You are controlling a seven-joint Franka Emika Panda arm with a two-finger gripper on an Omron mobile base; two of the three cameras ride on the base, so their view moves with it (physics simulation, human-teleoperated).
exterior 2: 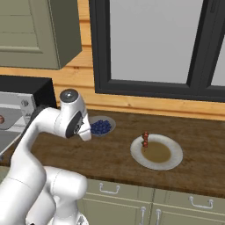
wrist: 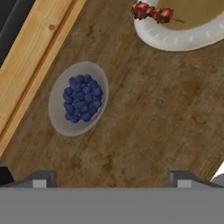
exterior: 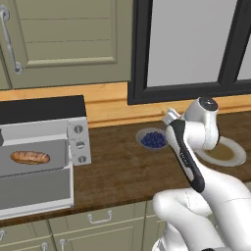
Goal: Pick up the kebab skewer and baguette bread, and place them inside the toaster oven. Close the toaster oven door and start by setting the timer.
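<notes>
Hovering with jaws spread and empty, the tool [wrist: 112, 183] is facing blueberries [wrist: 82, 98] mid-frame; the skewer [wrist: 152, 12] is lying on the plate [wrist: 183, 37] rim, upper right, risking a wrong grab or roll-off.

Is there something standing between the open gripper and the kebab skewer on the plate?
Nothing visible blocks it. The gripper hangs open above bare counter; the bowl of blueberries sits off to one side, and the kebab skewer lies uncovered on the white plate's rim.
</notes>
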